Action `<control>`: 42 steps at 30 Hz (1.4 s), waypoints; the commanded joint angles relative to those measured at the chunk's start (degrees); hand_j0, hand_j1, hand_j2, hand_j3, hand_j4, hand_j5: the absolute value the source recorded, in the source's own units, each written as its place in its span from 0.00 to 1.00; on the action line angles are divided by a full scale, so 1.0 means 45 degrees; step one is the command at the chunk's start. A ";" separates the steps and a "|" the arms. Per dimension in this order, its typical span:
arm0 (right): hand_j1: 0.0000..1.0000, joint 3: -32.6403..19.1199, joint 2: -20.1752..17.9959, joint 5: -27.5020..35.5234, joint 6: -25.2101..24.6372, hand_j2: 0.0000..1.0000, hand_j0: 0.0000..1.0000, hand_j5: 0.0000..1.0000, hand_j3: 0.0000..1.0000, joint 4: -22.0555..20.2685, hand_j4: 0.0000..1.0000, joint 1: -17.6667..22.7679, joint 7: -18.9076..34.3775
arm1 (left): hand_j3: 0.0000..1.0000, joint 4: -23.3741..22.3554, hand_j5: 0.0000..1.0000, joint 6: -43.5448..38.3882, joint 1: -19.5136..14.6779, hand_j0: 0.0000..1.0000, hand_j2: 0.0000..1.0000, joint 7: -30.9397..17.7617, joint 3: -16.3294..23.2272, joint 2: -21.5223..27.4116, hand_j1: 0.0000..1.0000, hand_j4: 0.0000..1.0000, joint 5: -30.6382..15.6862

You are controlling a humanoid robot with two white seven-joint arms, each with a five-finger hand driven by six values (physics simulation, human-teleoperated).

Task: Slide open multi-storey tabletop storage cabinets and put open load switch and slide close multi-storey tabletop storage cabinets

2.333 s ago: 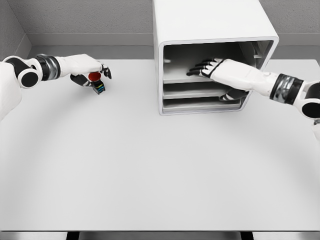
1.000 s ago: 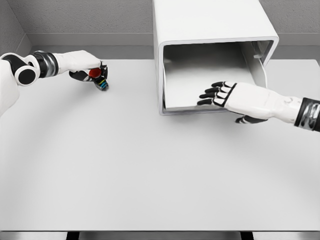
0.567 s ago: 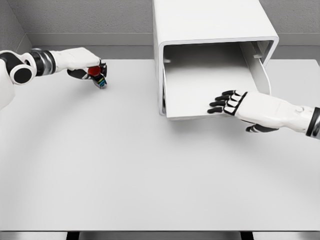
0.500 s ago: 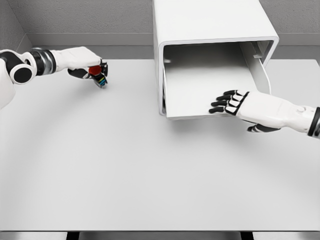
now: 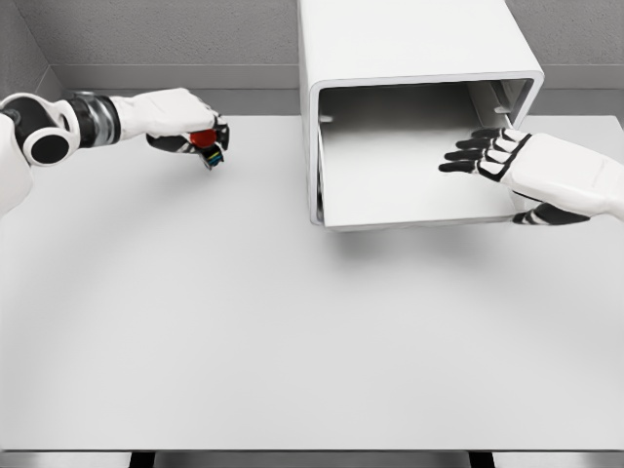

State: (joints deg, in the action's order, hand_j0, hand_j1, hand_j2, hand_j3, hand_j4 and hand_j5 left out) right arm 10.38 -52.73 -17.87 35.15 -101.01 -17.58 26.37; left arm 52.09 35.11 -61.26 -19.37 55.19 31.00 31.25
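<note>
Left hand [image 5: 180, 117] around load switch [image 5: 207, 146]

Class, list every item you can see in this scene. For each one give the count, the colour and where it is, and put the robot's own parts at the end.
Table: one, pale grey, fills most of the view.
Storage cabinet: one, white, at the back of the table right of centre, open front facing the camera.
Drawer: one, white, slid out of the cabinet's front, nothing in it.
Load switch: one, red top on a dark body with coloured marks, held above the table's far left.
Wall: grey, behind the table.
Left hand: one, white with black fingers, closed on the load switch.
Right hand: one, white with black fingers, spread over the drawer's right side, holding nothing.
</note>
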 commanded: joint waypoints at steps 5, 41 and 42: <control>0.99 -0.0178 -0.0040 0.0222 -0.0033 0.99 0.99 0.99 0.99 -0.0035 0.99 0.0332 0.0059 | 0.55 0.0847 0.55 -0.0024 0.0020 0.55 0.55 0.0008 -0.0019 0.0143 0.55 0.55 -0.0069; 0.53 -0.2170 -0.2306 0.1413 -0.0033 0.53 0.53 0.53 0.53 -0.0035 0.53 0.1426 0.0000 | 0.54 0.6393 0.54 -0.0024 0.0801 0.54 0.54 0.0008 0.0020 0.1842 0.54 0.54 -0.0459; 0.53 -0.2093 -0.2345 0.1413 -0.0033 0.53 0.53 0.53 0.53 -0.0035 0.53 0.1329 0.0000 | 0.54 0.6413 0.54 -0.0024 0.0879 0.54 0.54 0.0008 0.0001 0.1881 0.54 0.54 -0.0459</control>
State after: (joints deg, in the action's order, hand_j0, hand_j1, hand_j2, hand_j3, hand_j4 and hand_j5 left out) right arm 0.37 -62.88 -11.83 35.13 -101.15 -11.95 26.40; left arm 79.80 35.11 -57.22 -19.38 55.30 38.99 29.72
